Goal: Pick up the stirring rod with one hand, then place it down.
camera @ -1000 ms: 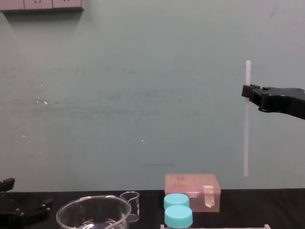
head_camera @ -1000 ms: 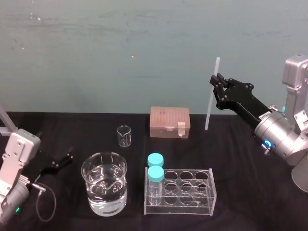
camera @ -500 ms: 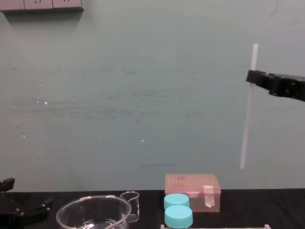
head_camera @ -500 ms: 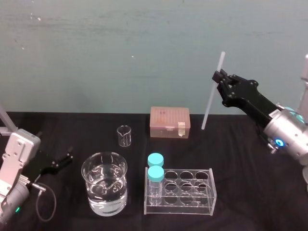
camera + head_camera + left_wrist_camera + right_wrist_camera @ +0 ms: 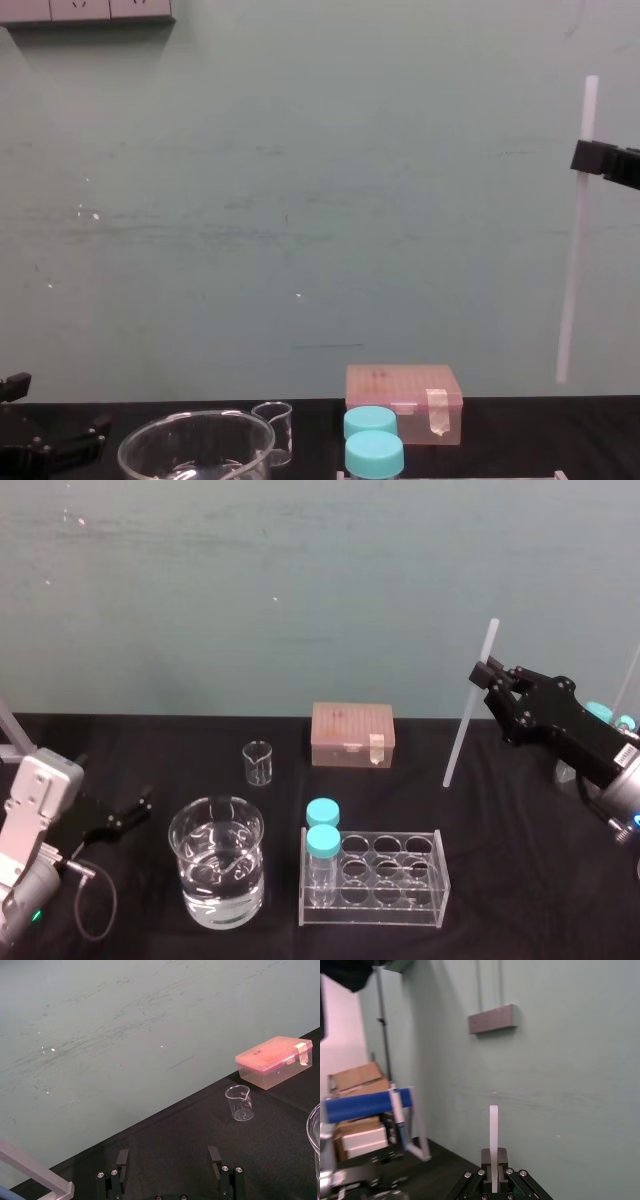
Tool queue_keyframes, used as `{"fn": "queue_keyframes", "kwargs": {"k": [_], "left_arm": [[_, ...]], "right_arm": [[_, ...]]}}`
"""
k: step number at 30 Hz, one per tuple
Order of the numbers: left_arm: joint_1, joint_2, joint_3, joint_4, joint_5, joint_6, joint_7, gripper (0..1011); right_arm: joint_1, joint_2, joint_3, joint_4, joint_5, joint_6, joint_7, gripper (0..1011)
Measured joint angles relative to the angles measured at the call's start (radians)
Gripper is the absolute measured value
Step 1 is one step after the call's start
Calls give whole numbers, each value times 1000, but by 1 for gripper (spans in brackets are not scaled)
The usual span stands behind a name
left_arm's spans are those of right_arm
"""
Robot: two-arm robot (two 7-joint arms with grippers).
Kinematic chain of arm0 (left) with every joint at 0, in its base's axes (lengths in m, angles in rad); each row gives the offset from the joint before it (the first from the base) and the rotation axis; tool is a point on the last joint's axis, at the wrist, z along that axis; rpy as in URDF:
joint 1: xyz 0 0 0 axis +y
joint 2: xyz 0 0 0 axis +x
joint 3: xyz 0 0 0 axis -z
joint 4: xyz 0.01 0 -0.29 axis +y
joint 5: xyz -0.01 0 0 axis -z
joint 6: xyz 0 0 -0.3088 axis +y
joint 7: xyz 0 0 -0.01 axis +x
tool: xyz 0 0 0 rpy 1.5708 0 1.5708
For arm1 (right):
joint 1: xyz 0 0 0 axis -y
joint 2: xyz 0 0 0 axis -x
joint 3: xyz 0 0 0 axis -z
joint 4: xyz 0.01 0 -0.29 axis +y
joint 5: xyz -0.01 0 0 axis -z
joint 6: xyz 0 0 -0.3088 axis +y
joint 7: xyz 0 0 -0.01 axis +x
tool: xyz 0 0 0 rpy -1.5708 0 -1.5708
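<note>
Rack nearest: the clear plastic tube rack [image 5: 375,875] carried two blue-capped clear jars [image 5: 322,830] in its left-hand wells. Left of the rack stood the wide glass beaker of water [image 5: 217,873]. Further left the black left gripper [image 5: 140,812] lay parked, fingers spread and empty. Beyond the rack sat the small empty glass beaker [image 5: 258,762] and the pink lidded plastic box [image 5: 352,734].

Right of the rack and a little beyond it, the black blocky-jawed right gripper [image 5: 487,675] was clamped on the long, thin, white translucent stirring rod [image 5: 465,720]. It gripped the rod near the top, and the rod leaned slightly, its lower tip well above the black tablecloth [image 5: 520,860].

The set-down looked to be the step in hand. It would go best by lowering the rod, tipping it flat, then releasing, because a round rod let go early could roll. Bare cloth right of the rack offered room well apart from the glassware. The pale green wall [image 5: 300,580] closed off the far side.
</note>
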Motion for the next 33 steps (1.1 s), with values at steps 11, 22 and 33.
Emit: {"fn": "queue_keyframes", "kwargs": {"k": [11, 22, 33], "left_arm": [[0, 0, 0, 0, 0, 0, 0, 1005], [0, 0, 0, 0, 0, 0, 0, 1004], [0, 0, 0, 0, 0, 0, 0, 1005]], "right_arm": [[-77, 58, -24, -15, 36, -92, 127, 75], [-97, 57, -54, 40, 34, -140, 162, 75], [-96, 49, -69, 63, 46, -149, 181, 75]]}}
